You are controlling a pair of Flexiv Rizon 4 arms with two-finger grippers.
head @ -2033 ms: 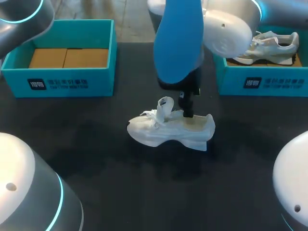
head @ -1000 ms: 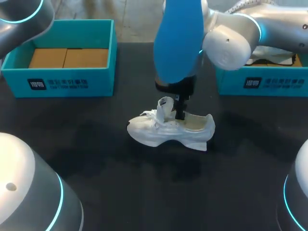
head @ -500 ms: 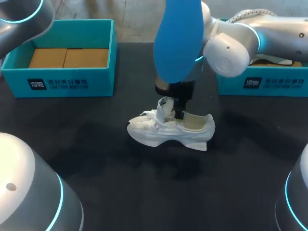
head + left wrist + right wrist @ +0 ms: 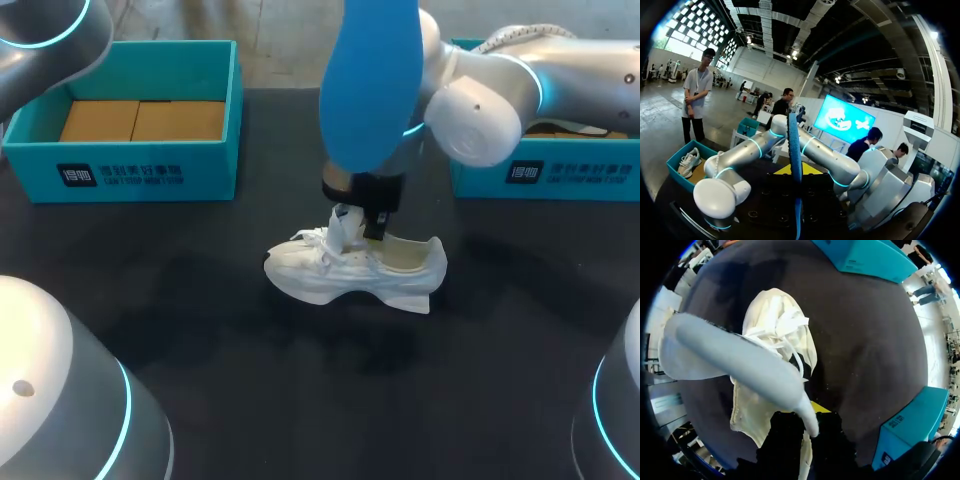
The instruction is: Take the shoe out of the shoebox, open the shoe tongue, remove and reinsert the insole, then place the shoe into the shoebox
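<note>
A white shoe [image 4: 350, 268] stands upright on the dark table, toe toward the left. My right gripper [image 4: 362, 222] comes down over its opening and is shut on the raised tongue [image 4: 345, 225]. Seen from the right wrist, the right gripper [image 4: 810, 426] pinches the end of the pale tongue [image 4: 750, 357], with the shoe [image 4: 775, 340] beyond it. A blue insole [image 4: 370, 80] hangs high above the table, close to the head camera. In the left wrist view the insole [image 4: 794, 165] stands edge-on out of my left gripper, whose tips are hidden.
A teal shoebox [image 4: 130, 170] with a cardboard floor stands at the back left. At the back right a second teal shoebox [image 4: 540, 172] is partly covered by my right arm [image 4: 500, 85]. Parts of my left arm [image 4: 60, 400] fill the near left corner.
My right gripper shifted slightly left over the shoe's opening and went from wide open to shut on the tongue. The shoe and insole stayed put.
</note>
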